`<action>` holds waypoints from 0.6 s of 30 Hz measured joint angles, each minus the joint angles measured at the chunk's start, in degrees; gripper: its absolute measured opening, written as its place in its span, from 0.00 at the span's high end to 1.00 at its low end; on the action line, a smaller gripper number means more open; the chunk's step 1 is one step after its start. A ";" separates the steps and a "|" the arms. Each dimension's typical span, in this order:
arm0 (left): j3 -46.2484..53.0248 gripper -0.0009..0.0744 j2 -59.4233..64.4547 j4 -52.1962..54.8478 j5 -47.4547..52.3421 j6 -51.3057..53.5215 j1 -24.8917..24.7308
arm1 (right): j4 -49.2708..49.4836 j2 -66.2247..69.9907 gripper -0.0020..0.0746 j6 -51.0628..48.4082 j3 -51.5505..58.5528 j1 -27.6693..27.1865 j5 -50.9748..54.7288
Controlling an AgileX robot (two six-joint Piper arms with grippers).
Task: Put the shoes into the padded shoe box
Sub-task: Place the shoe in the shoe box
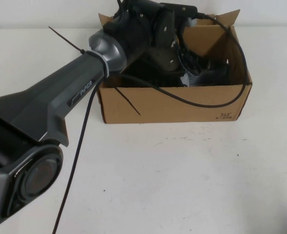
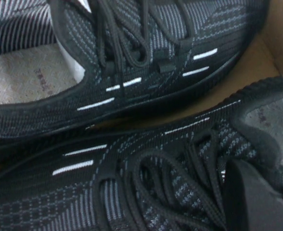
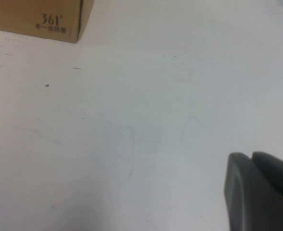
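The brown cardboard shoe box (image 1: pixel 173 105) stands at the back middle of the table, its "361" print on the front right corner. Two black knit shoes lie side by side inside it; in the high view only a part (image 1: pixel 209 75) shows past the arm. The left wrist view shows one shoe (image 2: pixel 146 72) and the other shoe (image 2: pixel 132 192) close up, with the box floor (image 2: pixel 271 53) beside them. My left gripper (image 2: pixel 262 202) is down inside the box (image 1: pixel 182 61), right over the second shoe's laces. My right gripper (image 3: pixel 257 192) is shut and empty over bare table at the front right, far from the box.
My left arm (image 1: pixel 75 92) stretches across the left half of the table to the box, with a black cable (image 1: pixel 75 165) hanging from it. White table (image 1: pixel 192 180) lies in front of the box and to its right.
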 joint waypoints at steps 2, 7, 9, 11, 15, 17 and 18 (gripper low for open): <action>0.00 0.99 0.00 0.00 0.00 0.00 0.00 | -0.12 0.00 0.98 0.00 0.00 0.00 0.00; 0.00 0.89 0.00 -1.52 -0.22 0.46 0.24 | -0.02 0.00 0.98 0.00 0.00 0.00 0.00; 0.00 0.76 -0.11 -2.59 -0.33 0.68 0.51 | -0.02 0.00 0.98 0.00 0.00 0.00 0.00; 0.00 0.58 -0.23 -2.97 -0.33 0.68 0.58 | -0.02 0.00 0.98 0.00 0.00 0.00 0.00; 0.00 0.32 -1.37 -2.97 -0.46 0.68 0.72 | -0.02 0.00 0.98 0.00 0.00 0.00 0.00; 0.00 0.27 -2.74 -2.77 -0.58 0.72 0.72 | -0.02 0.00 0.98 0.00 0.00 0.00 0.00; 0.00 0.26 -3.44 -2.77 -0.58 0.81 0.72 | -0.02 0.00 0.98 0.00 0.00 0.00 0.00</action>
